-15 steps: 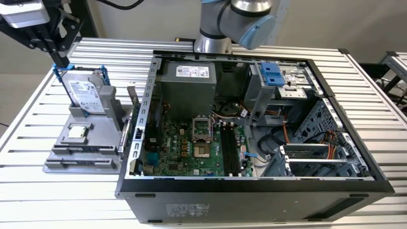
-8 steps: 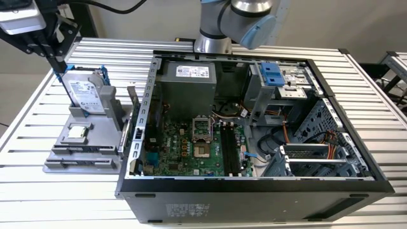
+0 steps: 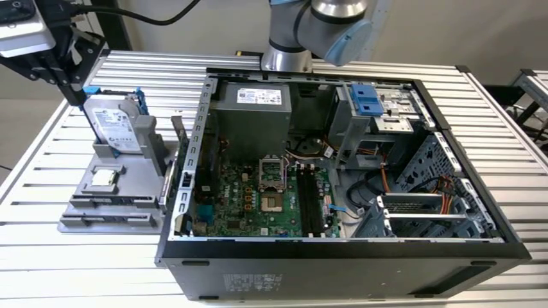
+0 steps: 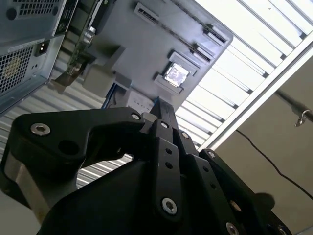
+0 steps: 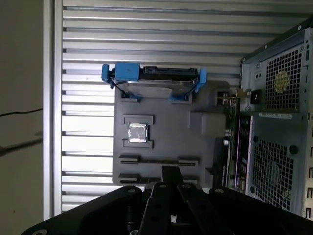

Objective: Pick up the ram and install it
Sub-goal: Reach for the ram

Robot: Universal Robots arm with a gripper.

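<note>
The slatted desk [image 3: 102, 256] carries the open computer case [image 3: 342, 269] at its middle. The grey holder [image 3: 86, 208] lies near the desk's edge on the exterior view's left. The pincer [image 3: 73, 90], tips together and empty, hangs over the holder's far end. The ram [image 3: 179, 138] stands on edge in the slots at the holder's near end.
</note>
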